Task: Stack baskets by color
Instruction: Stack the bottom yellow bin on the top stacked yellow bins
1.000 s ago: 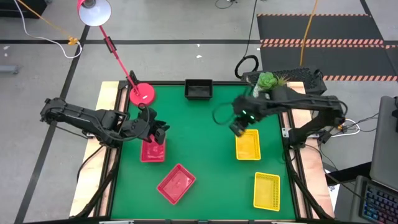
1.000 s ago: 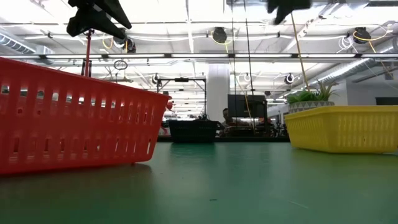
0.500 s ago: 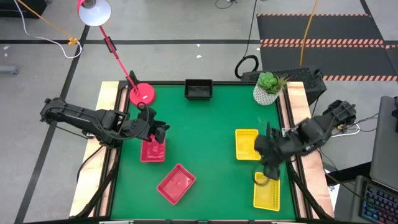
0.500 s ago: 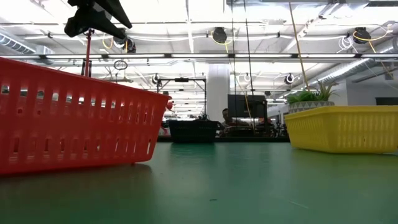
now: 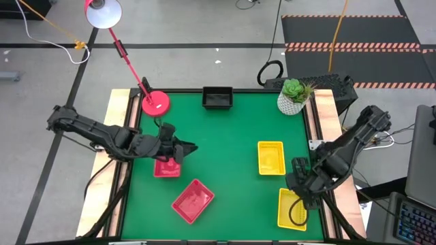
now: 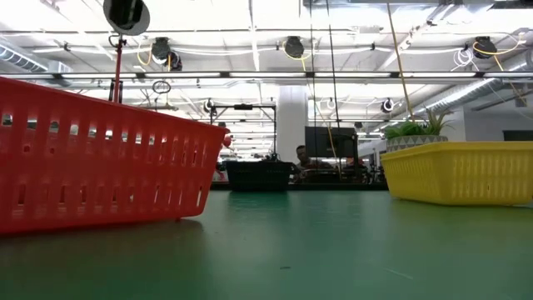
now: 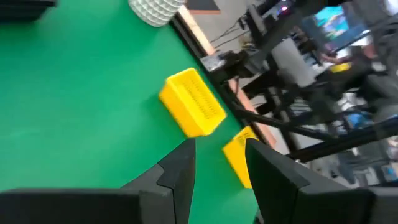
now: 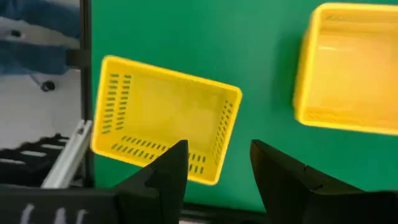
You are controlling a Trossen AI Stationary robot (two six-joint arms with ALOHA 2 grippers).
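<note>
Carefully, I would lower my right pincer (image 8: 214,168), its fingers apart and empty, onto the near wall of the yellow basket (image 8: 165,118) lying just under it on the surface.

This is a robotics lab or industrial workshop: a green-topped work surface (image 5: 225,143) on a wooden frame stands on a grey concrete floor (image 5: 204,27) marked with black tape lines and hazard-striped mats (image 5: 347,41). Cables (image 5: 41,30) trail across the floor, and a lit keyboard (image 5: 417,221) sits beside the rig. Beyond the surface, a wide hall shows fluorescent ceiling lights (image 6: 250,25), exposed pipes and monitors (image 6: 329,142).
</note>
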